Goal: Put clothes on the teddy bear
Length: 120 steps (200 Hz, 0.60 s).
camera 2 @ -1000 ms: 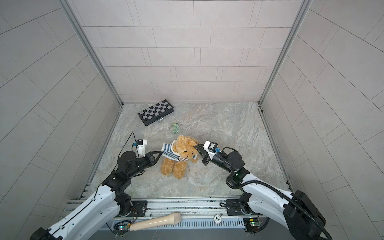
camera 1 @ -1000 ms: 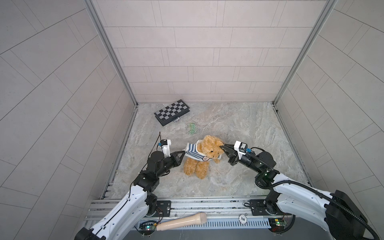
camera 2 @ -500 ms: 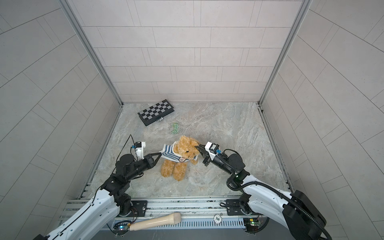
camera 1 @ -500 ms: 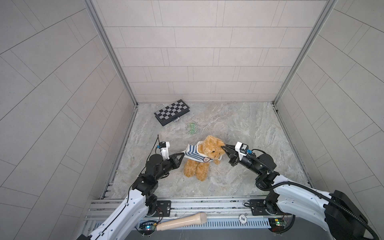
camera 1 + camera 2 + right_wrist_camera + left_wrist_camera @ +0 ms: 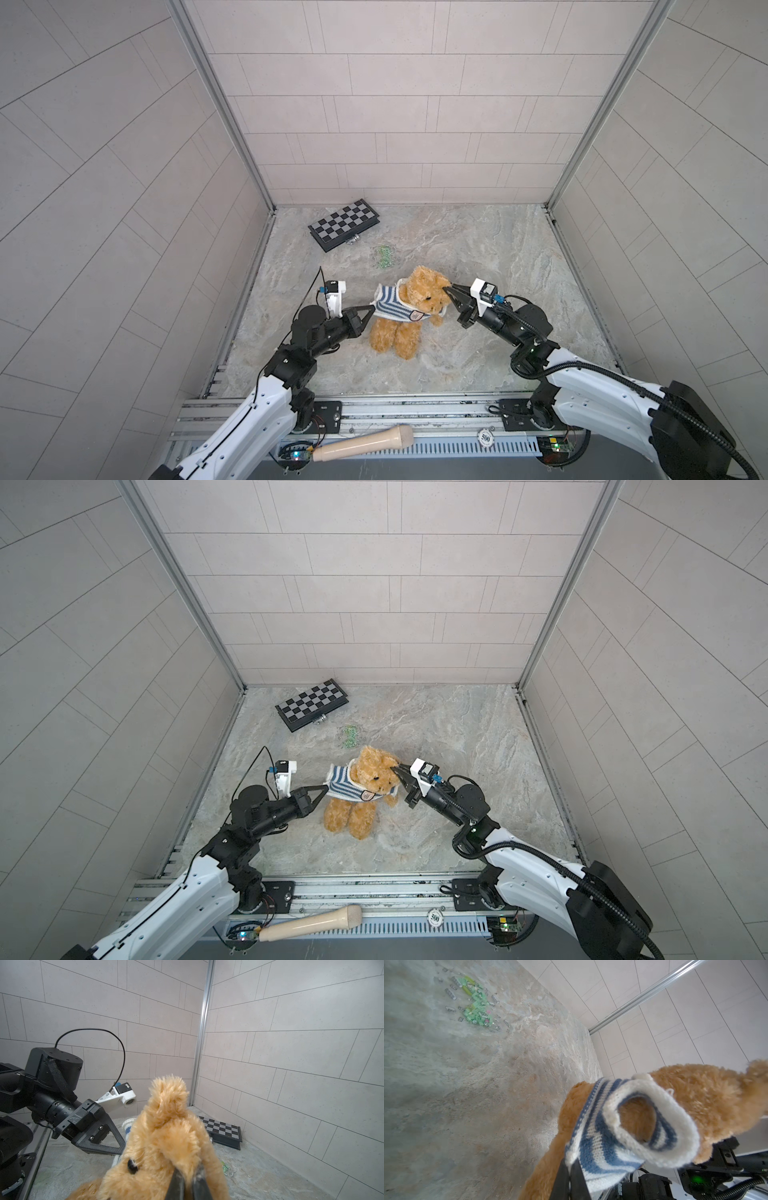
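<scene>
The small fluffy golden-brown plush teddy bear (image 5: 420, 286) is at the centre of both top views, slightly below the middle. Its legs appear to rest on the marbled grey-beige work surface (image 5: 490, 257) and its head is raised toward the upper right. A blue-and-white striped knitted sweater (image 5: 392, 306) sits around its neck and upper body and is drawn out toward the left of the frame. The left gripper (image 5: 371, 308) has its jaws pressed together on the edge of the knit. The left wrist view shows this as a thin pinch beside a white-cuffed sleeve opening (image 5: 675, 1105) that appears to have no limb through it. The right gripper (image 5: 449, 289) is pinching a tuft of fur at the side of the bear's head, next to the ear, as the right wrist view shows. Hazards: (1) The two grips oppose each other, so excess pull is likely to drag the tuft out of the right pinch, and the bear would swing left and topple. (2) The left hold covers little fabric, so the stretched knit may slip free, spring back and bunch at the neck. (3) With the sleeve empty, pulling the hem down would probably trap the arm inside the garment body. (4) A fall toward the upper frame could scatter the pile of small green plastic pieces (image 5: 383, 256) near the bear's head.
</scene>
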Available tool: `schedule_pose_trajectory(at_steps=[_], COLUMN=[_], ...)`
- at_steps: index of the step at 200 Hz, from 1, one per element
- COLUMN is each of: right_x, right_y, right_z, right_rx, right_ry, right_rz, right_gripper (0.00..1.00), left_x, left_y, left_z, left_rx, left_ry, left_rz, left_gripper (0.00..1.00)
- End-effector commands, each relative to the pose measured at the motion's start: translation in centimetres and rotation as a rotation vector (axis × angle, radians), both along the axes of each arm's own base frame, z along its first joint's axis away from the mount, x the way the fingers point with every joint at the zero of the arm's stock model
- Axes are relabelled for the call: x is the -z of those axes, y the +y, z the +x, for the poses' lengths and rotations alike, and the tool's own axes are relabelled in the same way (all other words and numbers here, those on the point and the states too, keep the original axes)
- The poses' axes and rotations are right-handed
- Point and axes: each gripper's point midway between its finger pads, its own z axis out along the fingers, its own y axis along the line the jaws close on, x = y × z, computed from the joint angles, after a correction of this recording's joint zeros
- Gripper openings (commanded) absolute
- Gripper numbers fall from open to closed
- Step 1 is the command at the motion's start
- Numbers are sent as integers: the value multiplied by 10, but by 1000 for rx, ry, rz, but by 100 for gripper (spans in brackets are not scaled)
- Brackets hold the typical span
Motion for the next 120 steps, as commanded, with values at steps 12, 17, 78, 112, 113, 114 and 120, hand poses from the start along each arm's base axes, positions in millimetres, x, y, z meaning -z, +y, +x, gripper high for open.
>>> schedule_pose_trajectory(at_steps=[12,17,78,112,113,114,120], right_x=[-24,-23,-10,-3,-3,-2,-1], right_y=[0,1,4,10,11,11,13], right_z=[6,6,-1,-3,-3,-3,-2], right_rx=[14,14,-18,-5,-6,-6,-7], right_ry=[-19,-11,56,38,39,38,38], right_rz=[26,20,-83,-208,-211,-214,-226], right_gripper=[0,0,0,0,0,0,0], left_x=[-17,-17,-5,-42,-43,-44,-52], left_y=[1,3,34,18,17,16,10], left_z=[-1,0,-3,-8,-8,-8,-9], left_rx=[20,13,-58,14,17,20,40], left_ry=[-60,-62,-20,-85,-85,-87,-101], left_rz=[83,97,351,291,288,284,262], left_gripper=[7,9,44,54,55,55,56])
